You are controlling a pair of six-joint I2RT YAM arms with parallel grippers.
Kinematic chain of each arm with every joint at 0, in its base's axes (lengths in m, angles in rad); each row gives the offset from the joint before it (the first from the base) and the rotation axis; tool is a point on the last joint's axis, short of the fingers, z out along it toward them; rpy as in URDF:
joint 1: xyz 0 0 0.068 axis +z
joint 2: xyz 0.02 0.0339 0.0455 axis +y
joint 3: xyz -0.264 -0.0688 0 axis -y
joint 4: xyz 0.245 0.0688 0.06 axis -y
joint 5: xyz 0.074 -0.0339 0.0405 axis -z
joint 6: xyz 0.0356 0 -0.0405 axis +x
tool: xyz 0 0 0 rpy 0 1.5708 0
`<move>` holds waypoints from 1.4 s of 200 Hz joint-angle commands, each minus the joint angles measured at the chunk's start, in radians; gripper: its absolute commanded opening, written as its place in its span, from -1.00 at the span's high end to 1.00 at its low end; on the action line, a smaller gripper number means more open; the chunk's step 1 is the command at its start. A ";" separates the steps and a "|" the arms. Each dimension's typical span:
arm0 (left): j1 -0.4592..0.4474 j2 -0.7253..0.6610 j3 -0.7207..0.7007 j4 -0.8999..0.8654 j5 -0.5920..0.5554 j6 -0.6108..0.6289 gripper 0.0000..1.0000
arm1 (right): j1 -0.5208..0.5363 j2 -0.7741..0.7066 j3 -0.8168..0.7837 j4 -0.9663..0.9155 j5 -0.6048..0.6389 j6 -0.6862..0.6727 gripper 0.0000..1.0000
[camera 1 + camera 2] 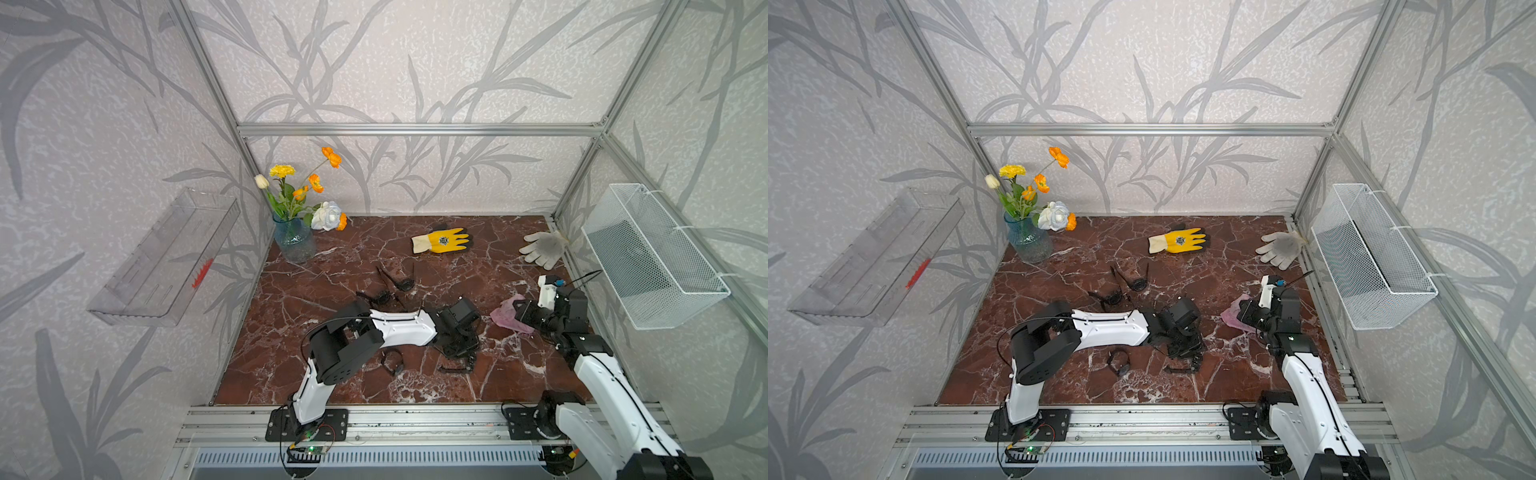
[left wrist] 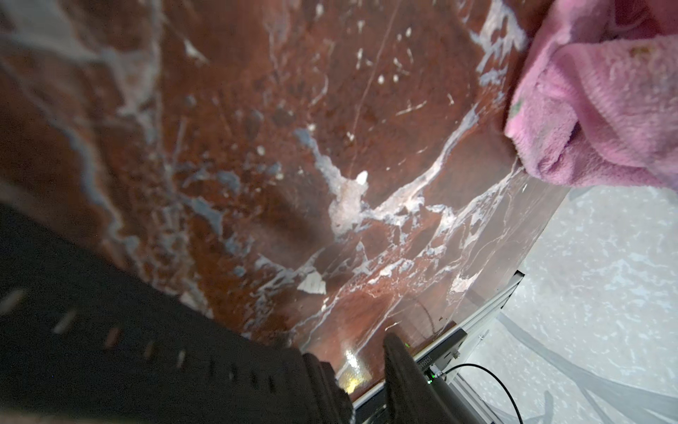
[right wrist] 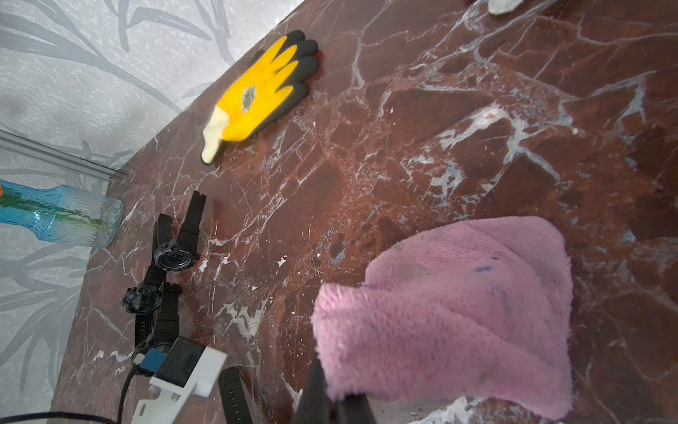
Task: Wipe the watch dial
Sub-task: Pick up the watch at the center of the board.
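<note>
Looking down on a red-brown marble tabletop (image 1: 291,316) set inside an aluminium frame. Seeing the left arm (image 1: 399,328) stretching low across the near half and the right arm (image 1: 611,395) rising along the right edge. Noting a white mesh basket (image 1: 656,266) hanging on the right wall and a clear plastic shelf (image 1: 162,262) on the left wall, both off the tabletop.

Finding a blue glass vase (image 1: 293,243) of flowers standing in the far left corner. Finding a yellow glove (image 1: 442,241) lying flat by the far edge and a grey glove (image 1: 544,247) in the far right corner.

Watching the right gripper (image 3: 334,400) pinching a pink cloth (image 3: 458,312), jaws closed tight on a fold, the loose end hanging above the marble near the right edge, about halfway back.

Watching the left gripper (image 2: 354,348) pointing down near that cloth, over the watch (image 1: 455,369) lying in the near half, right of centre. Seeing its jaws standing partly apart in the left wrist view, bare marble showing through the gap, and a black holed strap (image 2: 110,330) running up against one of the fingers (image 2: 323,389) — not managing to tell whether anything is being gripped. Not making out the dial, hidden under the gripper in both top views.

Spotting a pair of watches (image 1: 401,284) lying close together at the centre, and a lone watch (image 1: 392,361) curling just left of the left gripper, toward the near edge.
</note>
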 commanded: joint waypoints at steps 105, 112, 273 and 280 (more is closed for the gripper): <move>0.020 0.027 -0.010 0.004 -0.002 0.005 0.83 | -0.004 -0.010 -0.005 0.002 -0.016 -0.013 1.00; 0.021 0.025 -0.014 0.009 -0.001 0.004 0.88 | -0.004 -0.010 -0.005 0.001 -0.015 -0.013 1.00; 0.133 -0.407 -0.304 0.580 0.165 0.118 1.00 | -0.004 -0.238 0.064 -0.179 -0.174 -0.030 1.00; 0.144 -0.443 -0.313 0.568 0.178 0.151 1.00 | -0.004 -0.260 0.070 -0.203 -0.182 -0.028 1.00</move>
